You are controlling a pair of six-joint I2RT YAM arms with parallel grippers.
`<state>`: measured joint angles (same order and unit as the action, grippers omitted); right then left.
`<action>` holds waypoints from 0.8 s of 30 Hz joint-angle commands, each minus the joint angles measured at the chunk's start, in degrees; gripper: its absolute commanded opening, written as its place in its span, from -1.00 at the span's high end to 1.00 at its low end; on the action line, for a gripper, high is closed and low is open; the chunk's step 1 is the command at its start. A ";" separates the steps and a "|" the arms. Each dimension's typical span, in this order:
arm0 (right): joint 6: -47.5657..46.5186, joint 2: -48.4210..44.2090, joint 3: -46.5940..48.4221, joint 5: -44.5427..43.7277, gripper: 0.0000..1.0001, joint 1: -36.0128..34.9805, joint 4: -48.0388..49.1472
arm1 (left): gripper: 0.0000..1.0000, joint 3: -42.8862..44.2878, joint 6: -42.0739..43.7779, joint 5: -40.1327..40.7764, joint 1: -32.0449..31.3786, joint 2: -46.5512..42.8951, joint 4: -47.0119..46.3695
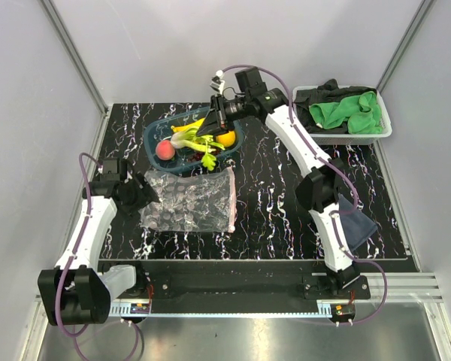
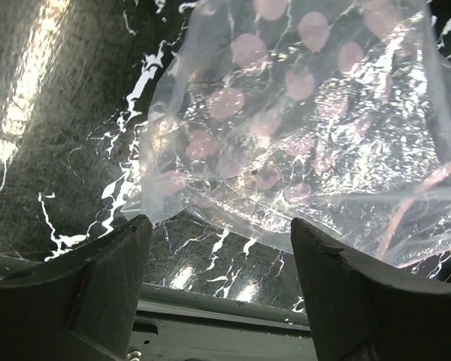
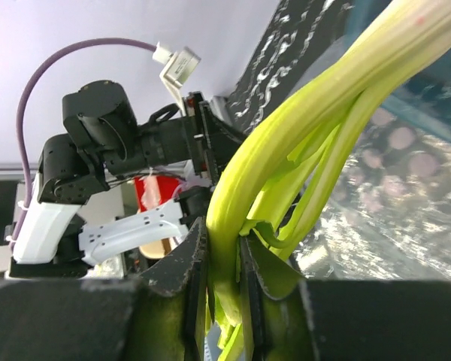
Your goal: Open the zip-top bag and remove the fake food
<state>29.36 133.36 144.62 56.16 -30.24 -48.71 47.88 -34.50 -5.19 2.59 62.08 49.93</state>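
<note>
**A:** Overhead view, entries?

**B:** Item one: zip-top bag [image 1: 186,203], flat on the black marbled bench [image 1: 286,218], centre. Its pink zip strip [image 1: 231,197] runs along the 3 o'clock edge. Item two: blue-tinted tray [image 1: 147,141], just past the bag at 12 o'clock. It holds a peach [image 1: 164,150], a banana bunch [image 1: 192,125] and a lemon. Item three: white bin [image 1: 386,129] at 2 o'clock, with green and black cloths [image 1: 347,113] inside.

**A:** Fingers in that view?

**B:** Left fingers [image 1: 140,194] are at the bag's 9 o'clock edge. Right fingers [image 1: 210,125] are over the tray, at the celery.

**A:** Left wrist view?

**B:** Left fingers [image 2: 119,265] are spread wide with nothing between them. The zip-top bag [image 2: 308,135] lies ahead from 12 to 3 o'clock, crinkled and dotted pink, on the bench [image 2: 68,150]. Its near edge is just beyond the fingertips; whether it touches them cannot be told. The zip strip [image 2: 415,201] is at 3 o'clock.

**A:** Right wrist view?

**B:** Right fingers [image 3: 186,272] are clamped on the celery [image 3: 286,173]. Its yellow-green stalks rise toward 1 o'clock. The bag's dotted plastic [image 3: 406,169] shows at 3 o'clock.
</note>
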 commanded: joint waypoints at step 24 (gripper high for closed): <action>12.73 11.31 -0.74 -1.48 0.98 4.57 11.42 | -0.53 0.55 4.27 -0.08 -1.80 -4.60 -1.68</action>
<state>37.58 143.68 140.57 58.46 -28.91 -43.68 48.36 -30.85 -4.71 1.08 59.33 50.78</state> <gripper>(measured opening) 0.233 0.773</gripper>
